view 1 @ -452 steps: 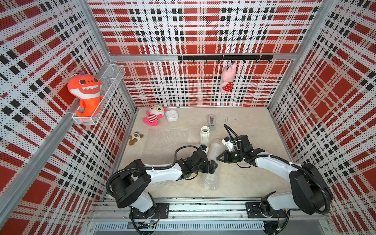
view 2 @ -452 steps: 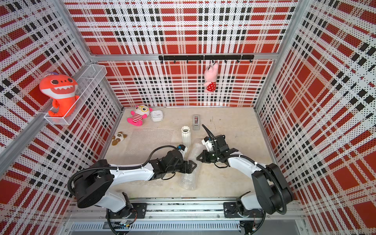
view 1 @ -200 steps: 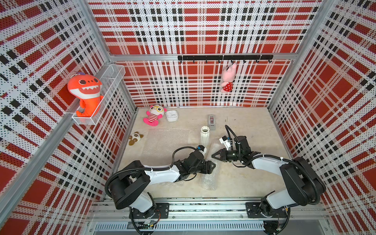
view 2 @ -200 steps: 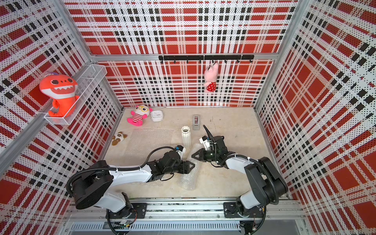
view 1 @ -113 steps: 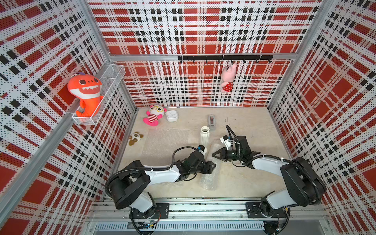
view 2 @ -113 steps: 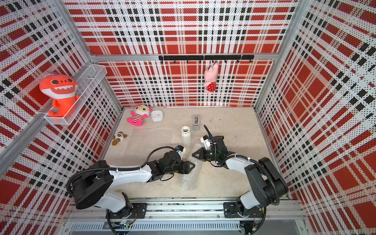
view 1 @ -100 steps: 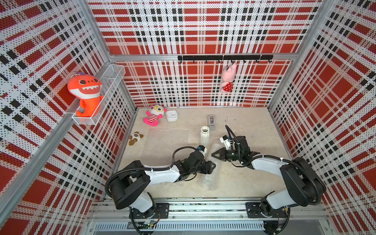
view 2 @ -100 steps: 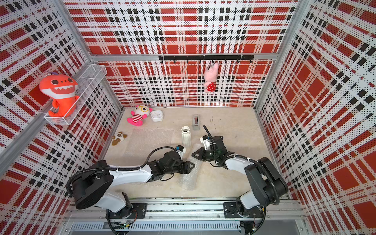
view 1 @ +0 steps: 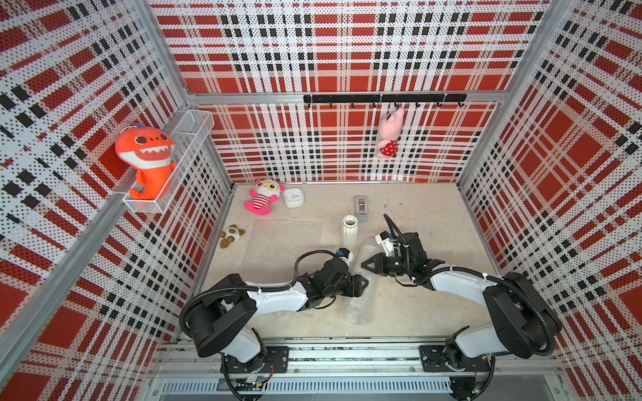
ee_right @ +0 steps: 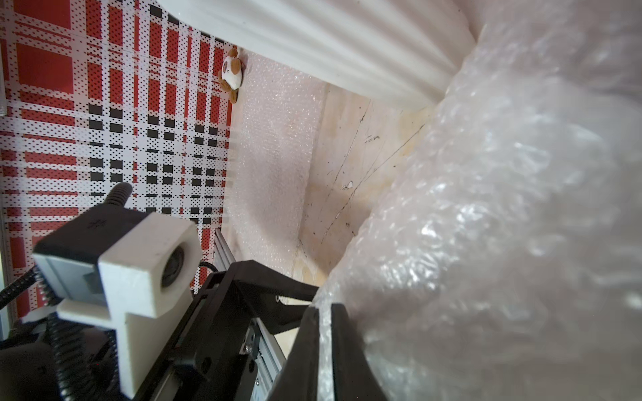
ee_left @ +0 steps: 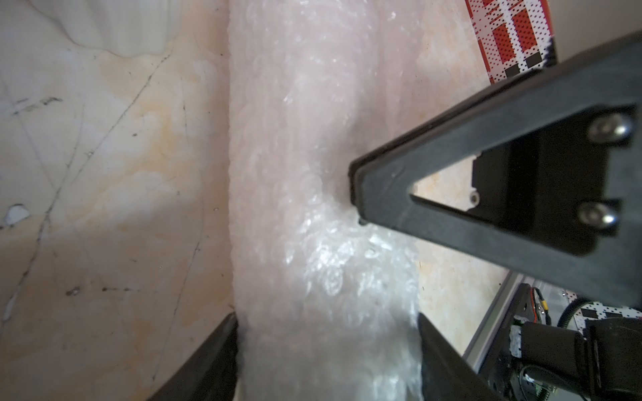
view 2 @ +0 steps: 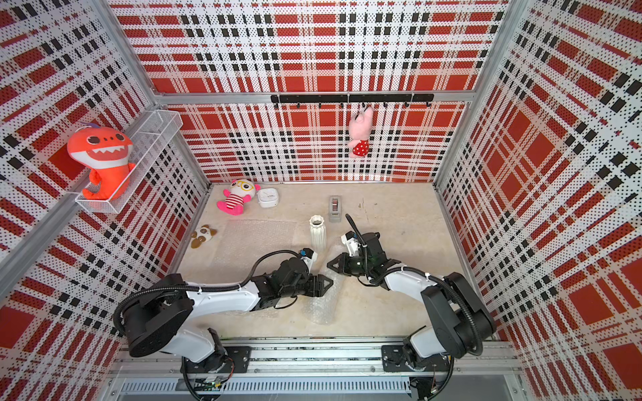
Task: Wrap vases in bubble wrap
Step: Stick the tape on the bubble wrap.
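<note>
Two grips, lower centre of a top view: my left fingers [ee_left: 208, 364] clasp the rolled bubble wrap [view 1: 357, 305], and my right fingers [ee_right: 344, 347] pinch its edge. Mid-wrap, I judge; next, probably pull that edge snug.

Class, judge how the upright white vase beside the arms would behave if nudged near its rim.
Standing tall on a narrow base, the vase would probably tip rather than slide. Its ribbed white body looks ceramic: likely stiff and breakable if it falls.

Cannot tell what lies inside the rolled clear bubble-dotted plastic sheet [view 1: 357, 305]. Cropped by wrist-view edges: upright white ribbed ceramic vase [ee_right: 347, 41], black left gripper fingers [ee_left: 215, 368].
</note>
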### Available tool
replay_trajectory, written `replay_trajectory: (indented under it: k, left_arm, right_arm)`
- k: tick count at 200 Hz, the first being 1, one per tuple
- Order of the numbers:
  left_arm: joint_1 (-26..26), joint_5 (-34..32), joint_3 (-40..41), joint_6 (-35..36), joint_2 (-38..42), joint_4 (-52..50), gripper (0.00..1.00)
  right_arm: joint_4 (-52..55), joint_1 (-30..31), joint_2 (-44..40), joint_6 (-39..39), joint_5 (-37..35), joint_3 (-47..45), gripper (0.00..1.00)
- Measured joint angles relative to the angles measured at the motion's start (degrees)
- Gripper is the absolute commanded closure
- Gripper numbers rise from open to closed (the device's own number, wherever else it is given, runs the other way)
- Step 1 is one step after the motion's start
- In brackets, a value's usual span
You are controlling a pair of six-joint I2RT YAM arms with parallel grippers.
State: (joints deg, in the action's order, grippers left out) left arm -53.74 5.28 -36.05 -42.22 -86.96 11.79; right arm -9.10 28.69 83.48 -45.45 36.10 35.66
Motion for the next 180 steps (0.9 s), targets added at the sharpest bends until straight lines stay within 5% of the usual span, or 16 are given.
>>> replay_trajectory:
  k: [44, 91, 148, 180]
  left_arm:
    - [-0.07, -0.31, 1.22, -2.27, 0.35, 1.73, 0.33]
    - [-0.02, -0.35, 4.79, -6.03, 1.40, 6.54, 0.34]
    - [-0.02, 0.61, 7.26, -8.57, 1.57, 10.88, 0.34]
    - [-0.04, 1.46, 7.52, -8.87, 1.49, 11.50, 0.34]
  right_arm:
    - [10.43, -0.46, -5.88, 3.08, -3.19, 3.19, 0.55]
    - [17.03, -8.41, -17.81, 2.62, -1.29, -1.64, 0.19]
    - [10.64, -5.66, -10.95, -2.64, 6.47, -9.14, 0.00]
    - [0.92, -2.54, -6.14, -6.40, 8.59, -10.97, 0.00]
